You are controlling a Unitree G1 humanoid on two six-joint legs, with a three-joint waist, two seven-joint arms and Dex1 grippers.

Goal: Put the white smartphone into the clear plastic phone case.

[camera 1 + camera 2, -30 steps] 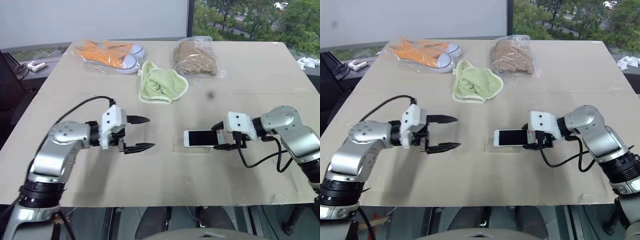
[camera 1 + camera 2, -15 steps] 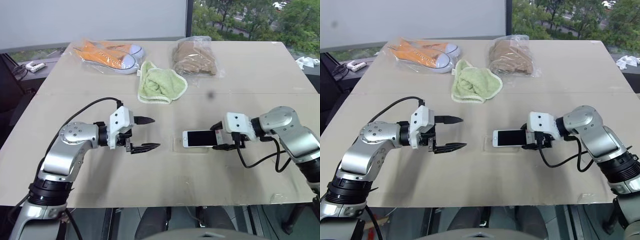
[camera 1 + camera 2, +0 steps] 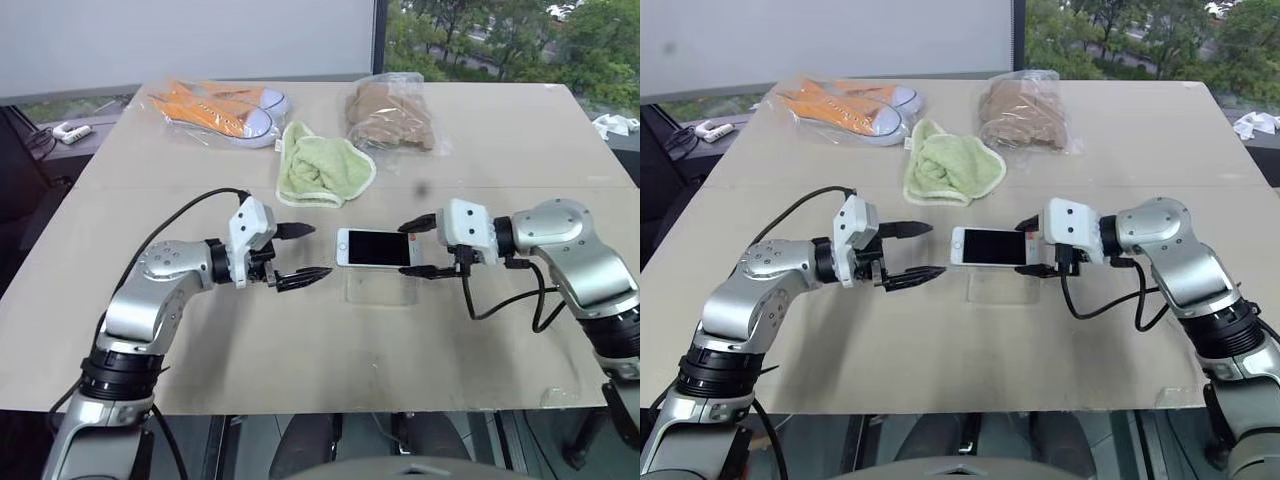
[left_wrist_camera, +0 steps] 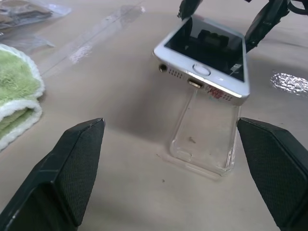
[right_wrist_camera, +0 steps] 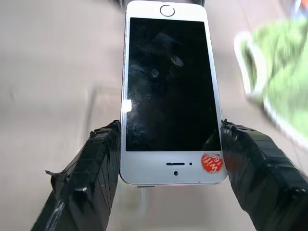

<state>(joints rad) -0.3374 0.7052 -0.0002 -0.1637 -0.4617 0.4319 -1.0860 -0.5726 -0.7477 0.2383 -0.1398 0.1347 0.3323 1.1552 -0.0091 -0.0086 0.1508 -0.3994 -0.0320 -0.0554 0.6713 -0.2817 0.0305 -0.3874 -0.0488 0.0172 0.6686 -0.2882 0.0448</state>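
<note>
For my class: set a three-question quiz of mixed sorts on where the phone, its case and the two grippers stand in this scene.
1. True or false: the white smartphone lies flat inside the clear plastic phone case.
2. Which gripper holds the phone? A left gripper B right gripper
3. Fill in: the left gripper's jaws are ____.

Key: 1 false, it is held above the case, which rests on the table. 2 B. 3 open, holding nothing.
</note>
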